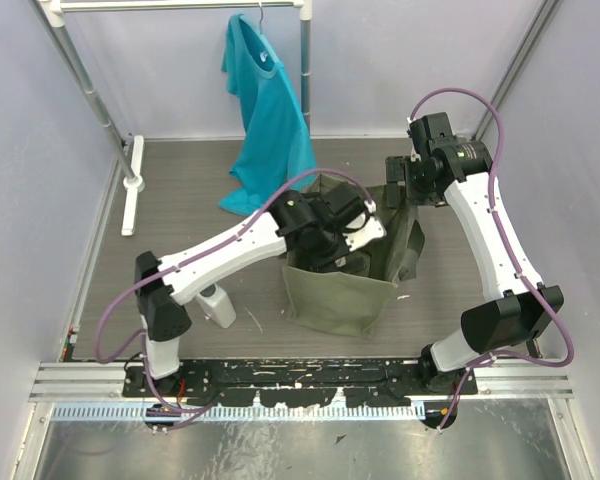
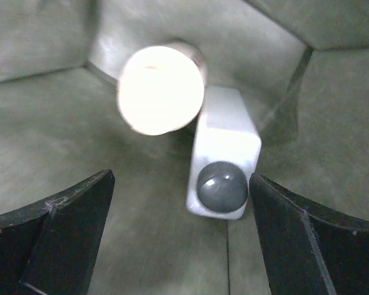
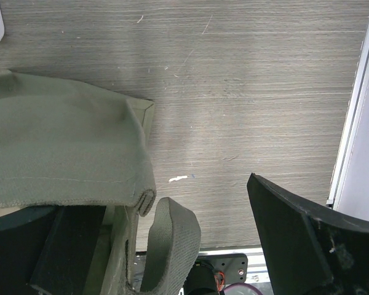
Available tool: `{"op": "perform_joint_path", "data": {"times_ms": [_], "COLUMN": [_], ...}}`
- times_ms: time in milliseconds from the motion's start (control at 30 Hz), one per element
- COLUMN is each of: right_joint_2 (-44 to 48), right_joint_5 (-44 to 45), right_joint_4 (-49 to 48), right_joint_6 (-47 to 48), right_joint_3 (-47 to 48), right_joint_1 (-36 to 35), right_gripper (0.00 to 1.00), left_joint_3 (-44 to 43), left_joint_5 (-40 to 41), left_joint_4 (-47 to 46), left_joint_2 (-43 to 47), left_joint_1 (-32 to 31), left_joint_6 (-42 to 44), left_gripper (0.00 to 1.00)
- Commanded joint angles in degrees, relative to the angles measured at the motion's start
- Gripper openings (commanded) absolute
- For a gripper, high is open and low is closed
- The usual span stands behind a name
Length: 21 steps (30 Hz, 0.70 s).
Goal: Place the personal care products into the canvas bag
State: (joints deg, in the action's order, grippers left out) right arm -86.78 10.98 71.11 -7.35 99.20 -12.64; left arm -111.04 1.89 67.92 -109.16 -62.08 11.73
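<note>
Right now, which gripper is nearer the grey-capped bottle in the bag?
Left. The left gripper hangs above the grey-capped bottle inside the canvas bag; the right gripper straddles its rim.

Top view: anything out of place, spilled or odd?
One white bottle is on the table beside the left arm, outside the canvas bag. Inside, the left gripper hangs open over a grey-capped bottle and a pale-capped bottle. No spill visible.
</note>
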Motion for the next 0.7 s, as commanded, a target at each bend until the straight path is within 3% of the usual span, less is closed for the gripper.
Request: {"op": "perform_joint_path", "data": {"times_ms": [0, 300, 433, 533, 667], "right_joint_2": [0.7, 0.4, 0.4, 0.4, 0.6], "right_joint_5": [-0.7, -0.9, -0.6, -0.5, 0.0], "right_joint_4": [-2.1, -2.1, -2.0, -1.6, -1.2], "right_joint_6": [0.8, 0.7, 0.6, 0.3, 0.0], "right_joint_3": [0.3, 0.7, 0.8, 1.0, 1.0], "right_joint_1": [0.1, 0.1, 0.1, 0.1, 0.2], "right_gripper": [1.00, 1.00, 1.00, 1.00, 1.00], "left_joint_3": [-5.7, -5.1, -6.3, -5.8, -0.8], "left_joint_5": [4.8, 23.1, 31.0, 26.3, 20.4], "left_joint_4": [-2.1, -7.5, -3.4, -1.2, -5.4], "left_joint_2": [6.8, 15.3, 16.4, 17.2, 17.5], "left_joint_1": [0.5, 4.2, 10.9, 18.9, 24.7], "left_joint_6": [-2.2, -7.6, -17.0, -24.1, -23.9], "left_gripper": [0.98, 0.98, 0.98, 0.98, 0.98]}}
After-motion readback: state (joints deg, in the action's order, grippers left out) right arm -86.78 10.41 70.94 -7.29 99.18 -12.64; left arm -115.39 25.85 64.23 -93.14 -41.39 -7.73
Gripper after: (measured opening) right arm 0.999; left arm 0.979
